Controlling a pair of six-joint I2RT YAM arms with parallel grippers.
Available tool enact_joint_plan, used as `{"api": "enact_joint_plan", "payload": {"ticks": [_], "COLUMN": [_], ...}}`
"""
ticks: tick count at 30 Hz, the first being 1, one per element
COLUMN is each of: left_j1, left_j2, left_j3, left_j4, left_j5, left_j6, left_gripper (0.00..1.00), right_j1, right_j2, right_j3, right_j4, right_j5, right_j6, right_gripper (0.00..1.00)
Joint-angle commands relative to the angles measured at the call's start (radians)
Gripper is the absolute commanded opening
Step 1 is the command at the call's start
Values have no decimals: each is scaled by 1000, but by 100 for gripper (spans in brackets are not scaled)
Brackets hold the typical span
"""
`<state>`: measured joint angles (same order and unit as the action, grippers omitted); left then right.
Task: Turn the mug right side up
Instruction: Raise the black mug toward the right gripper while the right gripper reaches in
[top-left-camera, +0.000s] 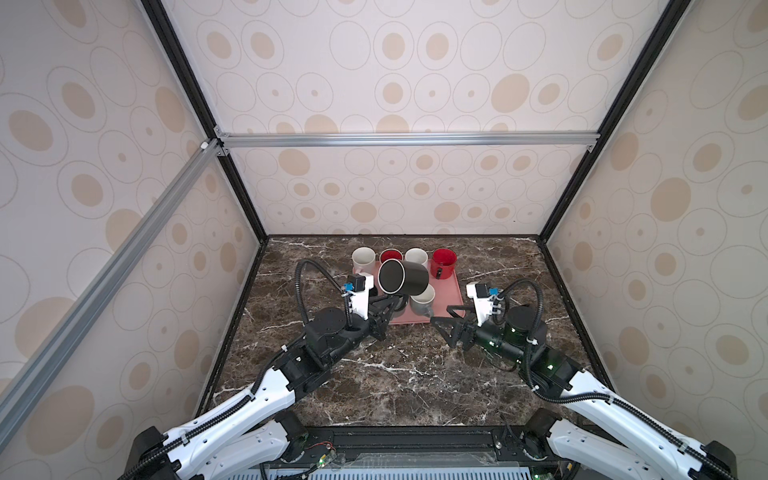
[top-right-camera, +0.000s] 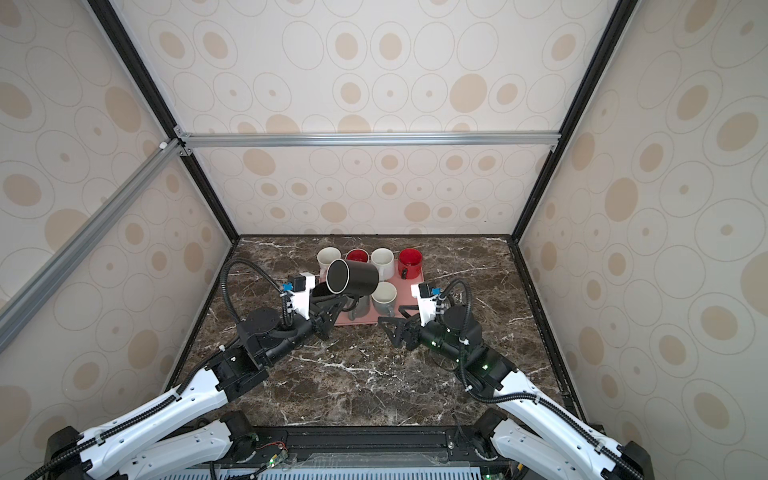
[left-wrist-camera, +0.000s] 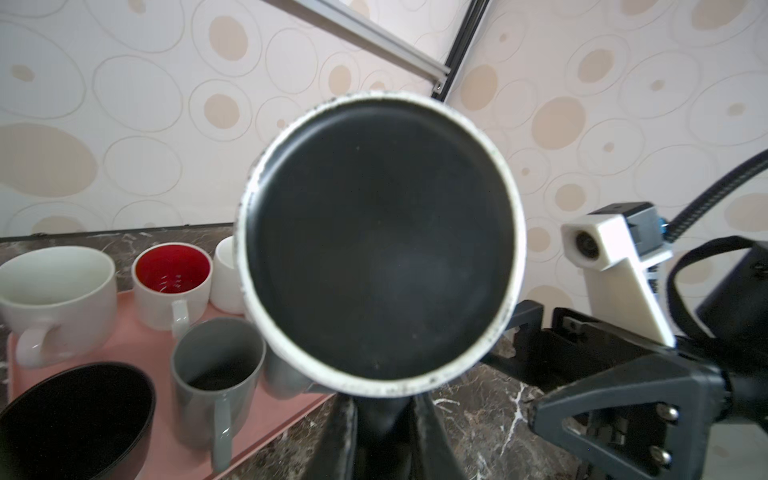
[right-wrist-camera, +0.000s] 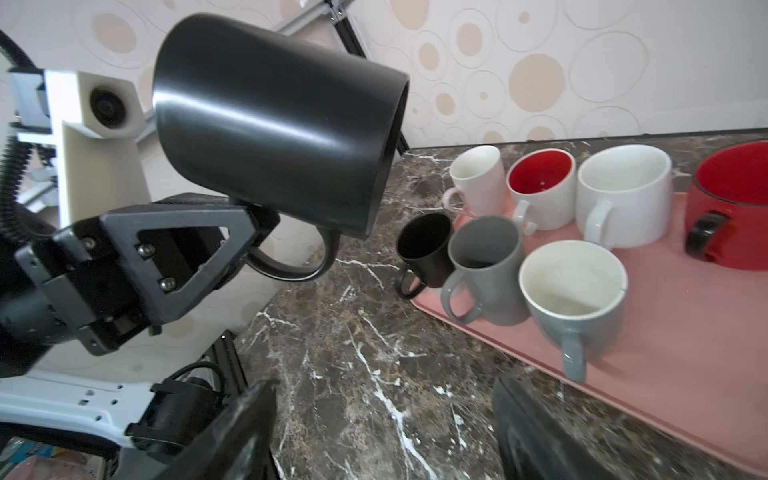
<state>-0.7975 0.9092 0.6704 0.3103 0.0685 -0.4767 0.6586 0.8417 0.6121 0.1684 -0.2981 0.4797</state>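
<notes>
Above the tray's (top-left-camera: 451, 293) near left corner, the left gripper (right-wrist-camera: 257, 222) clamps the black mug (right-wrist-camera: 274, 120) by its handle; a slipping pivot could strike cups (right-wrist-camera: 486, 266) below. Right gripper (top-left-camera: 440, 314) stands released.

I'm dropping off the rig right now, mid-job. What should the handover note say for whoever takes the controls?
Left claw: shut on the handle of the black mug, holding it in the air near the left end of the pink tray.
Right claw: open and empty, low over the table by the tray's near right corner.
Mug: on its side, base toward the left wrist camera, mouth tipped slightly down toward the tray.
Done: mug lifted by its handle.
Left: roll it until the mouth faces up, set it down, release.
</notes>
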Motion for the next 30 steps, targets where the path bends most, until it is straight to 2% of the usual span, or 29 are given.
{"api": "enact_joint_plan", "payload": {"ticks": [1,6,11,15,22,30], "left_j1": [13,23,24,25,26,25], "left_j2": [-7,22,69,112,165,211], "left_j3": [26,10,-1,7,5,7], "left_j4": [324,523,709,780,881,956], "left_j5": [117,203,255,288,329,361], "left_j6": [-46,-119,-186,-222,-278,-339], "left_gripper": [0,0,0,0,0,0], "right_j1": [-35,-65,-77,-80,-81,-80], "right_j2": [36,105,169,189,182,219], "right_j3": [1,21,41,73,124,153], "right_j4": [200,373,533,614,631,734], "right_j5": [-175,-308,-363,-409,-416,-419], "right_j6": [79,162,249,292,301,370], "right_gripper": [83,83,83,81,76,63]}}
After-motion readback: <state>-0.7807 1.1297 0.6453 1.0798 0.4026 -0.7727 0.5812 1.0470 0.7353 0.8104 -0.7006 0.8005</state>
